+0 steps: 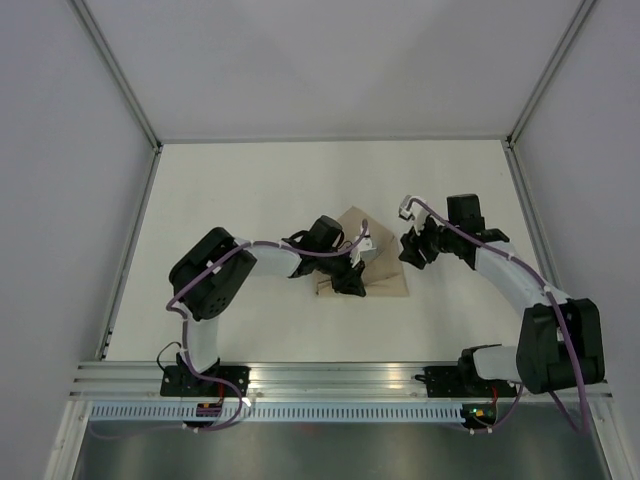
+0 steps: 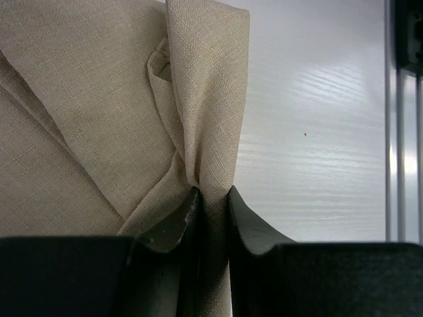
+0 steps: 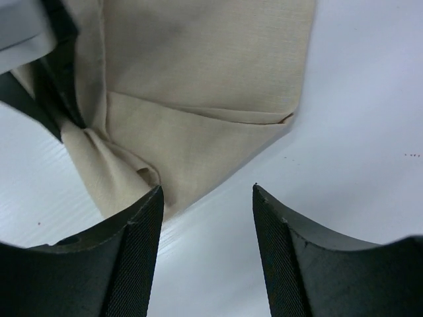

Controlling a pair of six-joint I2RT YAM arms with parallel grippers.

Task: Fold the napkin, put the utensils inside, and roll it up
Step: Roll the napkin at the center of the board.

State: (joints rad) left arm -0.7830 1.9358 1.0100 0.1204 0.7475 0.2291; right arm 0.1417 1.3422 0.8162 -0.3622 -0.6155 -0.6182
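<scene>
napkin: beige cloth, folded in layers, near the centre of the table, slightly toward 4 o'clock. Overlapping flaps and creases show in both wrist views.
left gripper: on the napkin's 6 o'clock side in the top view. Jaws nearly closed, pinching a bunched fold of cloth. Fabric puckers into the grip.
right gripper: just beside the napkin's 3 o'clock edge in the top view. Jaws wide apart, nothing between them, bare white table showing in the gap.
contact: can't tell whether the right fingers touch the cloth edge.
</scene>
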